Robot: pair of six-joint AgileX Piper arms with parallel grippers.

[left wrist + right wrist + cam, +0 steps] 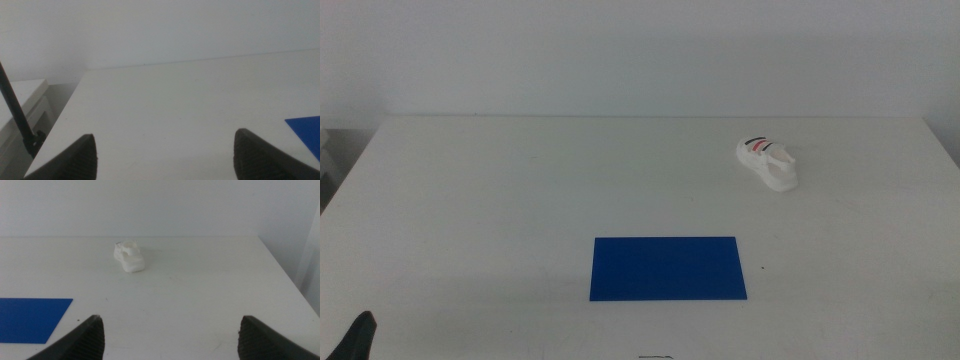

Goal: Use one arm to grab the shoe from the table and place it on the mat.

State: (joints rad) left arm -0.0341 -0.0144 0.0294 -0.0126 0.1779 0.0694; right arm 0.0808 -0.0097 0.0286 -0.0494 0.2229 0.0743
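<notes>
The right gripper is holding its two dark jaws spread wide, with bare tabletop showing between them; it is gripping nothing and touching nothing. It is moving at the near right of the table and is lying outside the middle view. The left gripper is likewise standing wide open and empty, its jaws apart over bare white surface at the near left corner. In the middle view only a dark sliver of it is showing at the bottom left edge.

The shoe is resting on the table at the far right, well apart from both grippers and from the mat. It is showing a chunky white sole, with black and red strap markings at its far end. In the right wrist view the shoe is appearing almost wholly white, and the strap colours are too faint to make out there.

The mat is lying flat near the front centre of the table, a solid blue rectangle with nothing on it. Each wrist view is cutting it off: one corner is showing in the left wrist view and one end in the right.

A thin black pole is standing beyond the table's left edge.
</notes>
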